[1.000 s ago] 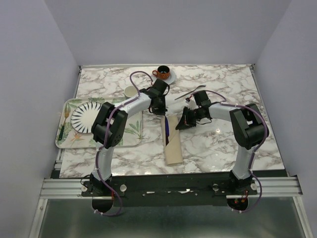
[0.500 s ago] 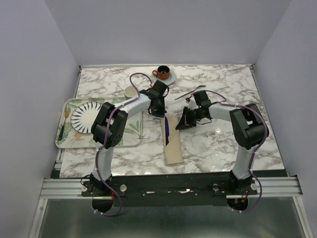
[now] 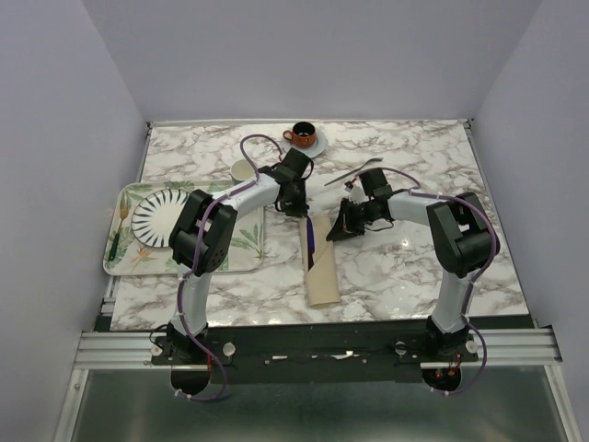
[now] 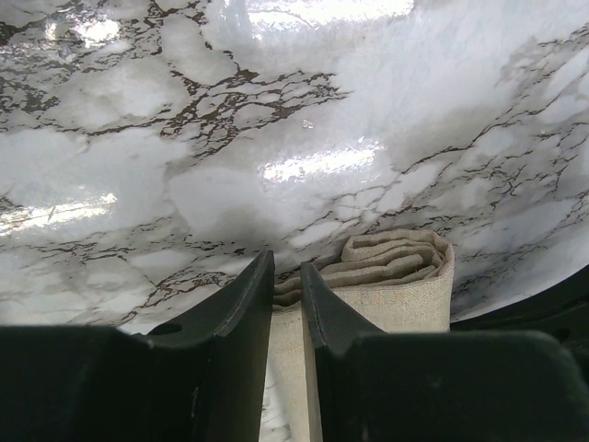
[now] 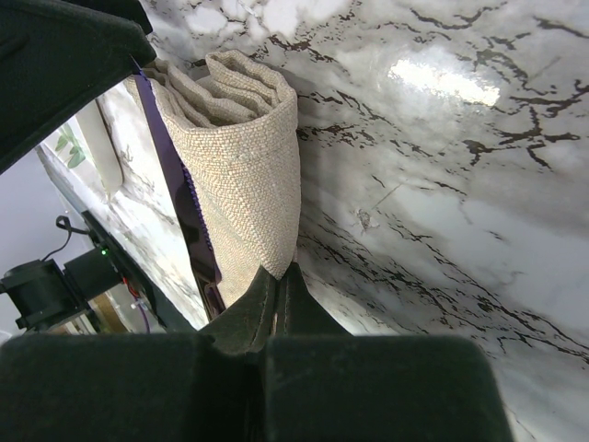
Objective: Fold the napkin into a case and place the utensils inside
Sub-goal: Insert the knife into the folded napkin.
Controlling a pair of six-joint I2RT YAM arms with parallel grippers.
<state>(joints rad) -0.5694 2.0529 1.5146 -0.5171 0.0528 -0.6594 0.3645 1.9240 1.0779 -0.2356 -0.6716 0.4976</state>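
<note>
The napkin (image 3: 321,276) lies folded into a long narrow strip on the marble table (image 3: 396,267), between the two arms and running away from their bases. The purple knife (image 3: 314,238) lies along its far half, the near part tucked under a slanted fold. The left gripper (image 3: 296,212) hangs over the strip's far end, its fingers (image 4: 248,304) a little apart with the cloth's edge showing in the narrow gap. The right gripper (image 5: 276,293) is pressed together, its tips touching the strip's right edge; whether they nip the cloth I cannot tell. The fork (image 3: 354,171) lies on the table beyond the right gripper. A leaf-printed tray (image 3: 248,249) with a plate (image 3: 156,219) sits at the left, and a cup (image 3: 303,134) stands at the far edge.
</note>
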